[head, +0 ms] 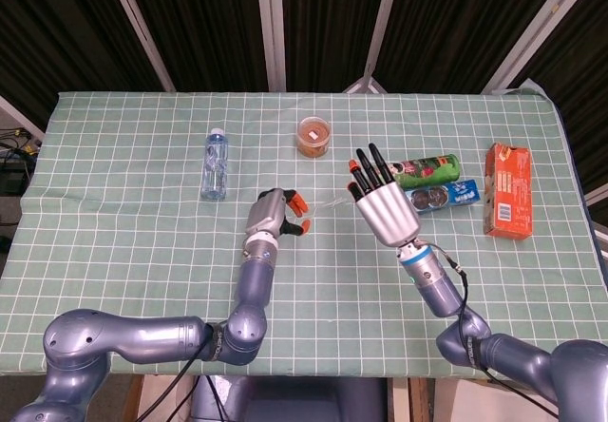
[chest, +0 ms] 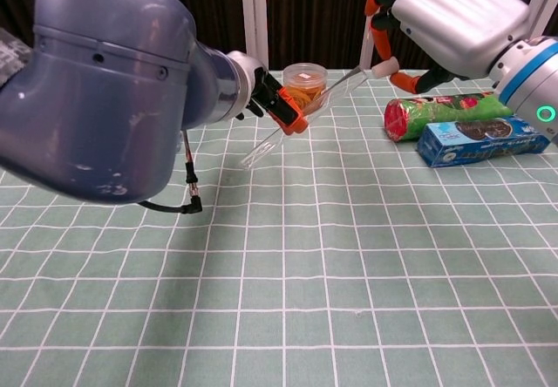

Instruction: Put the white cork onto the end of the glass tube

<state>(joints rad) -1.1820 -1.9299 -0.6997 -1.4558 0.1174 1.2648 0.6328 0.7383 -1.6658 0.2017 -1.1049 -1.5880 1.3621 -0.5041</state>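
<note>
A green checked tabletop (head: 114, 241) seen from the robot's head and chest cameras, with both arms raised over its middle. The left hand (chest: 266, 99) pinches a clear glass tube (chest: 301, 124) near its middle and holds it off the cloth, tilted, with the upper end pointing up and toward the right hand. Holding it by the middle leaves that upper end free to take the stopper, and the slant appears to aim it across at the other hand.

The right hand (chest: 440, 16) holds the small white cork (chest: 385, 66) between its thumb and a fingertip, the other fingers standing straight and spread, so the cork is exposed on the side facing the tube. In the chest view the cork sits right at the tube's upper end, touching or very nearly so; whether it has begun to enter the opening cannot be told. The cork looks to be at the point of being lined up and pushed on.

Behind the hands stands a small clear tub with orange contents (head: 313, 136). To the right lie a green can (chest: 445, 112) and a blue cookie package (chest: 484, 139) side by side, with an orange box (head: 508, 191) further right. A water bottle (head: 215, 164) lies on the left.
</note>
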